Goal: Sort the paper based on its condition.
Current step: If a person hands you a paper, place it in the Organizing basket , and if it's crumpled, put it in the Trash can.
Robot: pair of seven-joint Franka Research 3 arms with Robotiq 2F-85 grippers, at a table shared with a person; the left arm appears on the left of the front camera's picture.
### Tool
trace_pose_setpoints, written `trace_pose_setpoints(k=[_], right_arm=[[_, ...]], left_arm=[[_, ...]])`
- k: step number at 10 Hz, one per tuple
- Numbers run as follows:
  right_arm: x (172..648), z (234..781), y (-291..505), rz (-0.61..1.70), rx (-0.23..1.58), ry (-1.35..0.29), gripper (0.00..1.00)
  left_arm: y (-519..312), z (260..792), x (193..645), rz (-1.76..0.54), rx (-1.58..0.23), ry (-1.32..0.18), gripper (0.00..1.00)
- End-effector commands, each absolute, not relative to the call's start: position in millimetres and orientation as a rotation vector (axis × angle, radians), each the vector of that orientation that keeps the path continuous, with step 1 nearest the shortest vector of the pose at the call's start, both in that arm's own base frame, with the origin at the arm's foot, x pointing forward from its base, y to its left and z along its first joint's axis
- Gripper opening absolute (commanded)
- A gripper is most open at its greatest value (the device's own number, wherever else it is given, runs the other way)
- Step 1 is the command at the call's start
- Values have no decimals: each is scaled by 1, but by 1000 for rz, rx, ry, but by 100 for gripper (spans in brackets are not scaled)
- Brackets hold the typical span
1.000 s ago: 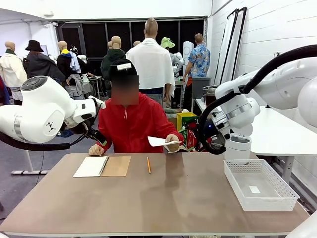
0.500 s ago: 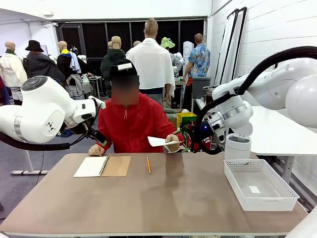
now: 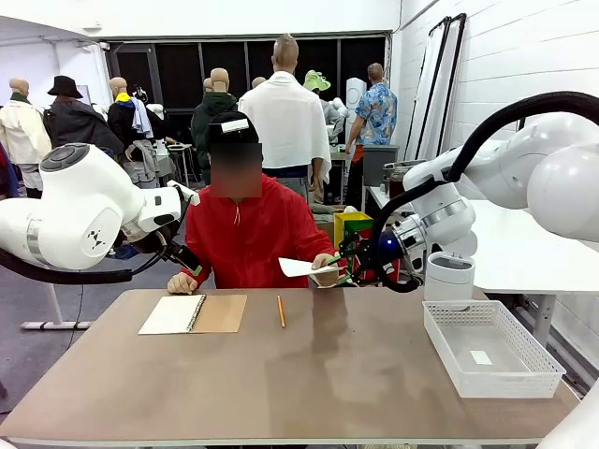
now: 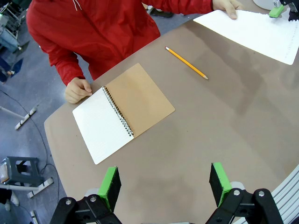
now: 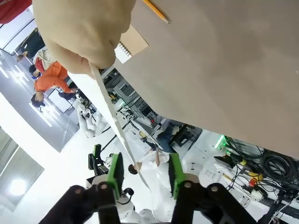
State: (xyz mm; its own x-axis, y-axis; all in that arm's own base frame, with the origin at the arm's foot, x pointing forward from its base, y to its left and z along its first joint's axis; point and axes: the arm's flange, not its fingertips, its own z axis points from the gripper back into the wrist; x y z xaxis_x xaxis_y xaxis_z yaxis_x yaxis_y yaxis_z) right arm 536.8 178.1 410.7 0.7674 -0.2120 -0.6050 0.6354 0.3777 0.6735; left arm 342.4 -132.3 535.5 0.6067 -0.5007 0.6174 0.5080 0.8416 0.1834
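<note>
Above table (image 3: 328, 374), paper (image 5: 110, 119) within right end effector (image 5: 145, 170)

Showing a smooth matt brown tabletop (image 3: 328, 374); thin matt white paper (image 3: 298, 267) at twelve o'clock; matt brown card cover on the spiral notebook (image 3: 217, 312) at ten; glossy white arm shells (image 3: 80, 210); white mesh basket (image 3: 496, 382) at three.

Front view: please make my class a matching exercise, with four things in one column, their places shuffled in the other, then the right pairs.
Things
1. thin white paper sheet
2. yellow pencil
3. spiral-bound notebook with brown cover
4. white mesh basket

Places
A. lying open on the left part of the table
B. standing at the table's right end
C. held above the table's far edge in the person's hand
D. lying on the table just right of the notebook

Pairs: 1-C, 2-D, 3-A, 4-B
</note>
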Motion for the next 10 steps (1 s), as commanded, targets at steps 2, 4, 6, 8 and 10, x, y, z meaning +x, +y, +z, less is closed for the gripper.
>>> trace_pose_setpoints(k=[2,4,6,8,10], right_arm=[[551,407,184,-596,1082,466,13],[557,403,185,-613,1103,494,0],[558,401,187,-620,1112,515,0],[557,402,186,-622,1099,501,0],[550,415,181,-584,1100,478,0]], left_arm=[[-132,536,342,-586,-12,-716,100],[-132,536,342,-586,-12,-716,100],[-132,536,342,-586,-12,-716,100],[-132,536,342,-586,-12,-716,100],[-132,536,342,-586,-12,-716,100]])
